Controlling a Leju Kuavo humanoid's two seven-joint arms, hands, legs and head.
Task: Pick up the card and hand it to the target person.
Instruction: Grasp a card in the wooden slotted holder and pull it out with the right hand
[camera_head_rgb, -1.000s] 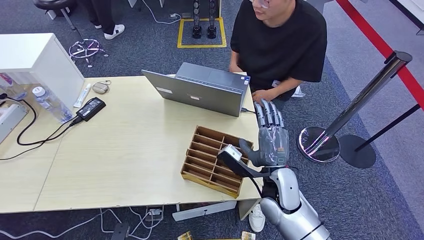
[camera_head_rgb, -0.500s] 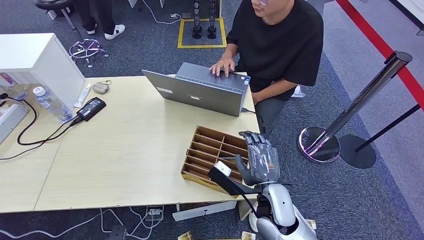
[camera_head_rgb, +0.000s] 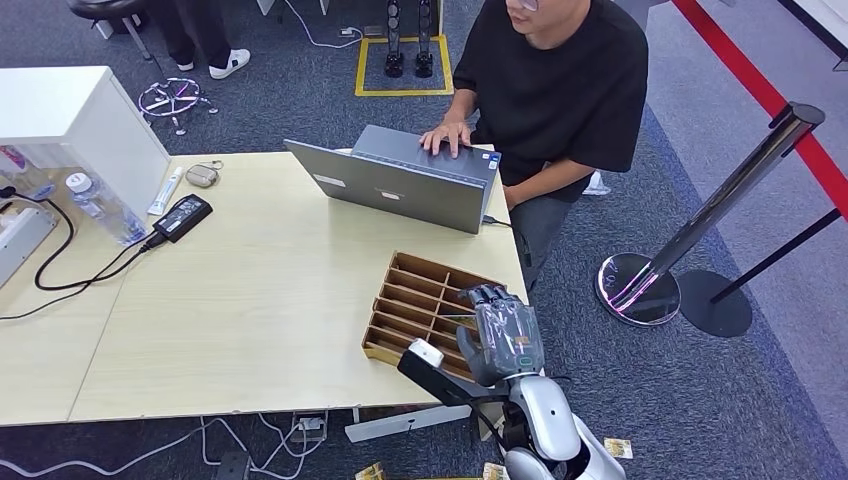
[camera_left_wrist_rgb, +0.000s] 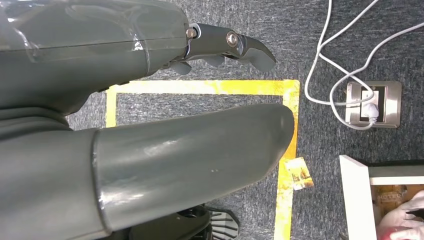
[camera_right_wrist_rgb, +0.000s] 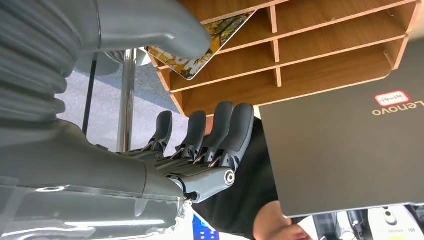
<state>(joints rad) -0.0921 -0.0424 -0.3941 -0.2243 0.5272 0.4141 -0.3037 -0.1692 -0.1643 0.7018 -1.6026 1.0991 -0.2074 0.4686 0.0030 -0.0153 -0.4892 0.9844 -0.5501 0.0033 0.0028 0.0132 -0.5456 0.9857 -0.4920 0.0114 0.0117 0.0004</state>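
While the right hand (camera_head_rgb: 503, 338) hangs over the wooden organiser (camera_head_rgb: 424, 305), its fingers (camera_right_wrist_rgb: 220, 131) are spread, grasping nothing. Just beside its thumb (camera_right_wrist_rgb: 150, 25) a card (camera_right_wrist_rgb: 207, 47) lies in a slot. Left hand (camera_left_wrist_rgb: 125, 125) hangs released

Reads "Lenovo" in pale letters on the dark laptop lid (camera_right_wrist_rgb: 350, 150), beyond the fingers (camera_right_wrist_rgb: 220, 130), beside a small red-edged label (camera_right_wrist_rgb: 392, 98) too small to read. Print on the card (camera_right_wrist_rgb: 200, 47) by the thumb illegible.
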